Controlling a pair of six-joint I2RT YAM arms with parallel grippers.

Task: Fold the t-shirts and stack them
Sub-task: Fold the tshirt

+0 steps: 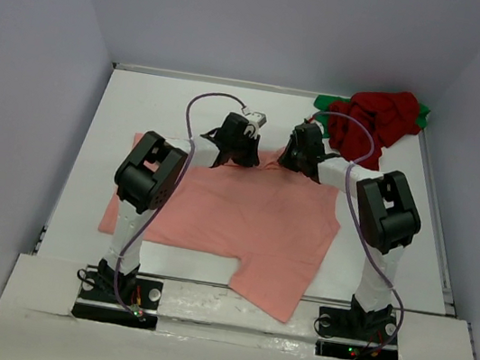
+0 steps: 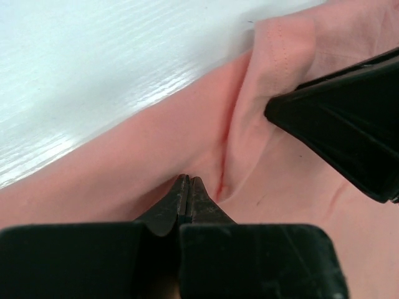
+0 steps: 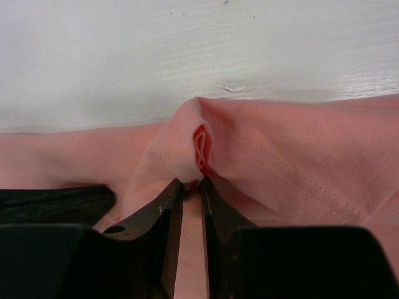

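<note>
The salmon-pink t-shirt (image 1: 243,217) lies spread flat on the white table (image 1: 179,102). Both grippers reach down to its far edge, close together. My left gripper (image 2: 188,181) (image 1: 229,153) is shut, its tips meeting in the pink cloth (image 2: 124,168) where a crease starts. My right gripper (image 3: 201,182) (image 1: 298,164) is nipped on a small raised pucker of the same shirt (image 3: 196,140), with cloth between its narrow jaws. The dark red t-shirt (image 1: 373,121) sits crumpled at the back right on top of the bright green t-shirt (image 1: 326,103).
Grey walls close in the table on the left, back and right. The right gripper's black finger (image 2: 349,128) shows at the right of the left wrist view. One sleeve of the pink shirt (image 1: 273,290) hangs toward the near edge between the arm bases.
</note>
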